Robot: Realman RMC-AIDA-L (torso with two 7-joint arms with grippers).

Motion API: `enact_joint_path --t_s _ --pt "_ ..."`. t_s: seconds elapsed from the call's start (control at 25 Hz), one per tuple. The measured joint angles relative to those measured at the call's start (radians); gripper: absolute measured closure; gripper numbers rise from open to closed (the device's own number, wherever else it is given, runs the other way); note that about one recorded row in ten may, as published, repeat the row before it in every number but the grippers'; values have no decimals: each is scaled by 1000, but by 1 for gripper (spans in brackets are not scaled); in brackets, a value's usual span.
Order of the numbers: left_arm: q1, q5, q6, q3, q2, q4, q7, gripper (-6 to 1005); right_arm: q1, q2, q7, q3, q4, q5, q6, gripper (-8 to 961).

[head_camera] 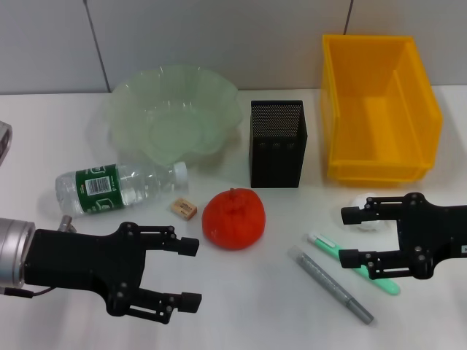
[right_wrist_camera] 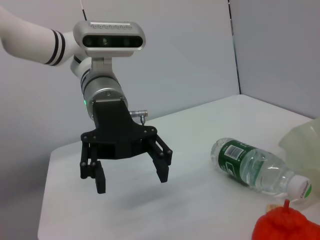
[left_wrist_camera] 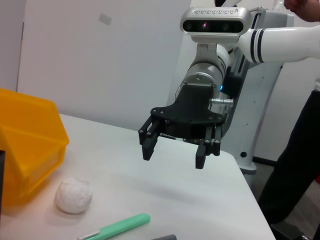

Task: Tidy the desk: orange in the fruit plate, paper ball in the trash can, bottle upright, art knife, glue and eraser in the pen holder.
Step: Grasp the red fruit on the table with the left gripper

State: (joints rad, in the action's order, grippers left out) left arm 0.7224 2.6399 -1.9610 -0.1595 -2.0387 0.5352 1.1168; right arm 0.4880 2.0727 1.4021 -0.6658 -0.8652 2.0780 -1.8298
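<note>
**Hovering with nothing yet tidied**

Hanging above the counter [head_camera: 241,306] with their jaws spread wide and empty, both grippers sit on the robot's side of the orange [head_camera: 233,218], which serves as the landmark. The left gripper [head_camera: 188,273] is to the orange's left and nearer the robot; the right gripper [head_camera: 349,235] is to its right, jaws apart just beside the paper ball [head_camera: 367,202], which it partly hides.

No step looks finished, so the task seems at its start. The right gripper's closeness to the paper ball suggests that as the first pick: it would need to lower, close on the ball and carry it back to the trash can [head_camera: 379,109].

Just left of the orange lies the eraser [head_camera: 184,209], and beyond that the bottle [head_camera: 120,187] on its side. Right of the orange and nearer the robot lie a green art knife [head_camera: 353,263] and a grey glue stick [head_camera: 330,284].

Behind the orange stand the containers. The fruit plate [head_camera: 175,113], back and left, holds nothing. The pen holder [head_camera: 277,143], directly behind, looks empty as far as its mesh shows. The trash can, back and right, is bare inside.
</note>
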Motion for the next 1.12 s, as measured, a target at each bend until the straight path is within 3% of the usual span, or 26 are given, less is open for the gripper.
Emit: enact_joint_path --t_s 0.2,0.76,0.92,1.12 --pt "0 0 1 0 -14 28 0 170 -1 0 0 0 1 0 0 241" --pt "2 -1 18 1 -20 49 5 170 -10 0 1 12 1 -1 0 241" --pt "38 -8 13 -1 -22 125 62 170 -39 -11 4 6 -6 -1 -2 241" --pt "73 -62 43 -40 -30 134 75 171 -78 -24 15 10 -39 1 -14 240"
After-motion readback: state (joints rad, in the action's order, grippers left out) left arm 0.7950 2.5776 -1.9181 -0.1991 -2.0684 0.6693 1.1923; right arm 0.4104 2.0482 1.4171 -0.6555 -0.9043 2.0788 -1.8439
